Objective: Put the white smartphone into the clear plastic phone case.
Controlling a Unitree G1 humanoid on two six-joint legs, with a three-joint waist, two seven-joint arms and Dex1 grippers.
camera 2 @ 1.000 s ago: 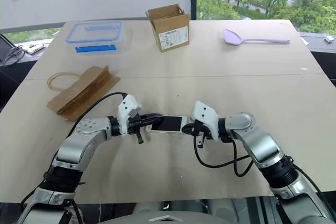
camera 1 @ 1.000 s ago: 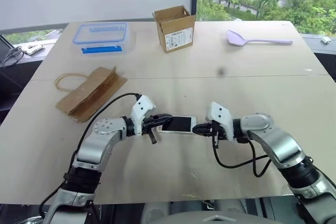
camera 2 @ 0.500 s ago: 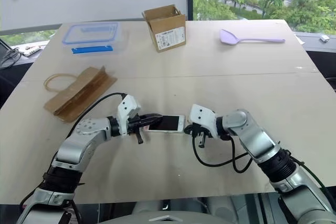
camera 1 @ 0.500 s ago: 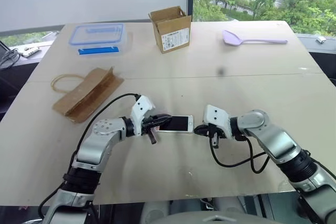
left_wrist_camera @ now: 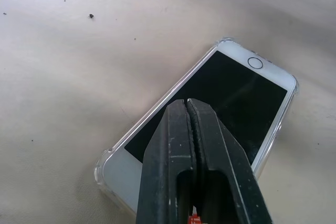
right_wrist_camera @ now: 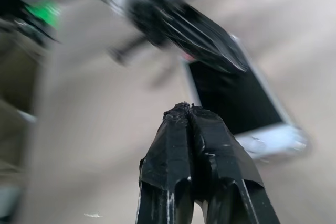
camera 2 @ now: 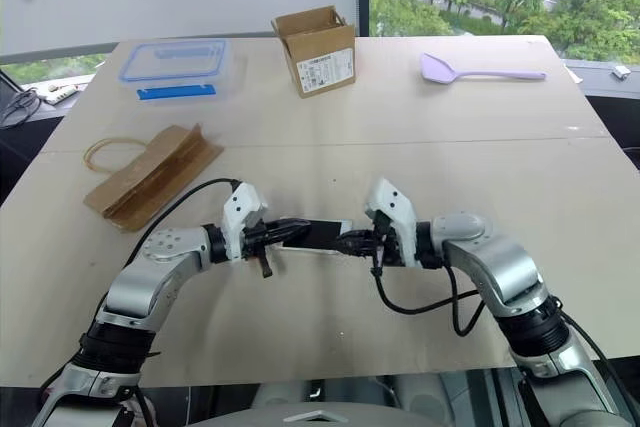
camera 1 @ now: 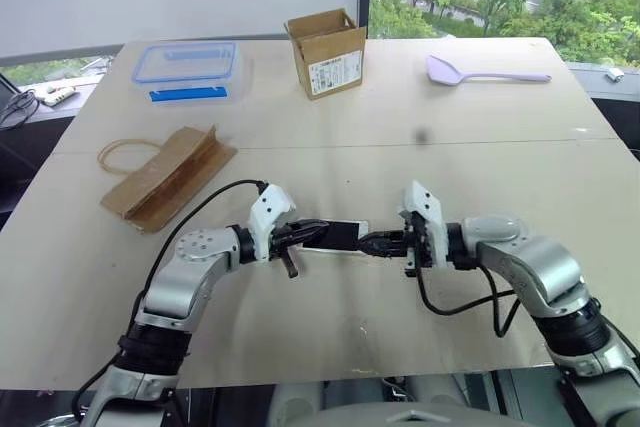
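Pale wooden tabletop (camera 1: 330,347) bears the white smartphone (left_wrist_camera: 220,95), seemingly seated in the clear plastic phone case (left_wrist_camera: 107,160), while clenched, empty left gripper (left_wrist_camera: 189,103) and right gripper (right_wrist_camera: 184,109) press it home.

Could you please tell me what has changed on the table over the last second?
The right gripper has rolled at the wrist and moved in over the near end of the white smartphone. The left gripper, shut, still presses on the screen. The phone stays flat in the clear plastic phone case.
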